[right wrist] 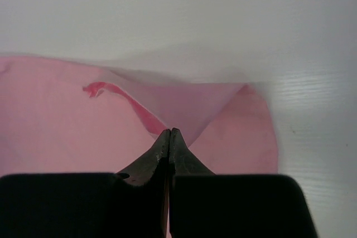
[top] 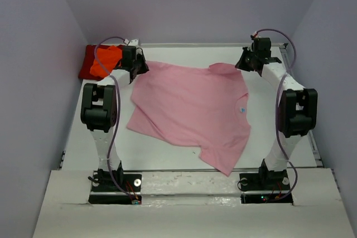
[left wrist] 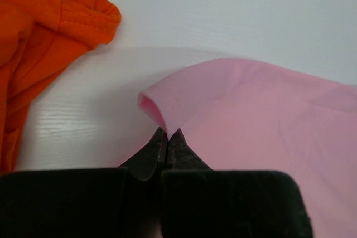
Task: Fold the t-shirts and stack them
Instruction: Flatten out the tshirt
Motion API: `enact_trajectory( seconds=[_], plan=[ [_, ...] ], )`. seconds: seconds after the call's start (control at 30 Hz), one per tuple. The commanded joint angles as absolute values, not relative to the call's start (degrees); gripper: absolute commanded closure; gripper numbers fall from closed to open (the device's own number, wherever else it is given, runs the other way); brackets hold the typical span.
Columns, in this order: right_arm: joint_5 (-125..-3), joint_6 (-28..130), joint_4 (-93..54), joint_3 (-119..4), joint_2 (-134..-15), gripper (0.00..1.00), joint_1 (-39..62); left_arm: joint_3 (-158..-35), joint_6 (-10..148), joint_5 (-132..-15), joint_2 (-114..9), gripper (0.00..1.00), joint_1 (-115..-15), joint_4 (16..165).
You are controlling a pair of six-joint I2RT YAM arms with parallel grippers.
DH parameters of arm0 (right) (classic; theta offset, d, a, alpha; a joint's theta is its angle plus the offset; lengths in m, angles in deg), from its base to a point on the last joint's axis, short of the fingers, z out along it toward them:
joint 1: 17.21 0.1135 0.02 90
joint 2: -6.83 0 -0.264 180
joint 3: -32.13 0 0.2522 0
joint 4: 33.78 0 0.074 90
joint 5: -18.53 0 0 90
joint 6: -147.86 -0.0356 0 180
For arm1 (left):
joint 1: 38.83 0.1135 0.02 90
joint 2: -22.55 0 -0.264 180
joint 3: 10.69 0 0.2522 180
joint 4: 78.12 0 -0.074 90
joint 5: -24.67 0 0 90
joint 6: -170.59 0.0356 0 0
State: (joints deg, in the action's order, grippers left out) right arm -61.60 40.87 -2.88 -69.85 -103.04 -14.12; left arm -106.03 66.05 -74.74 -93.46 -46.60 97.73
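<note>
Light pink t-shirt [top: 189,112]: spread mostly flat across the centre of the top view, on the white table [top: 162,157]. Neck label [top: 243,110]: small, pale, toward the right side of the cloth. Lowest corner of the shirt at lower centre-right of the frame, reaching the table's front edge.

Bright orange t-shirt [top: 106,59]: crumpled at upper left of the frame, lying partly over a dark red t-shirt [top: 85,66]. Orange cloth near the pink shirt but not touching it in the left wrist view.

Left hand [top: 136,72]: at the pink shirt's upper-left corner, fingertips [left wrist: 160,140] pressed together, pinching a folded hem edge.

Right hand [top: 249,62]: at the shirt's upper-right corner, fingertips [right wrist: 163,140] pressed together, pinching a raised pink fold, cloth tented around the tips.
</note>
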Motion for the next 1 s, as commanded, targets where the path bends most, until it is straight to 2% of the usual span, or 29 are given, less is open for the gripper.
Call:
enact_trajectory(
  seconds=[0.0,0.3,0.5,0.7,0.97],
  plan=[
    [-64.61,39.76,-7.37,-62.61,-93.31,1.0,-13.96,-102.94,67.23,-72.11,-85.21,1.0,-46.04,100.95],
    [-67.34,39.58,-7.28,-47.55,-80.98,1.0,-13.96,-98.81,67.41,-70.78,-80.99,1.0,-45.34,101.39],
    [-67.96,39.67,-5.61,-49.73,-77.46,1.0,-13.96,-97.31,67.85,-70.26,-76.51,1.0,-45.25,102.1],
    [-66.73,39.23,-3.85,-53.78,-79.48,1.0,-13.96,-99.94,67.32,-69.11,-74.39,1.0,-45.16,100.52],
    [-66.02,38.61,-4.55,-47.11,-76.23,1.0,-13.96,-94.68,65.48,-69.55,-77.03,1.0,-45.07,99.55]
  ],
)
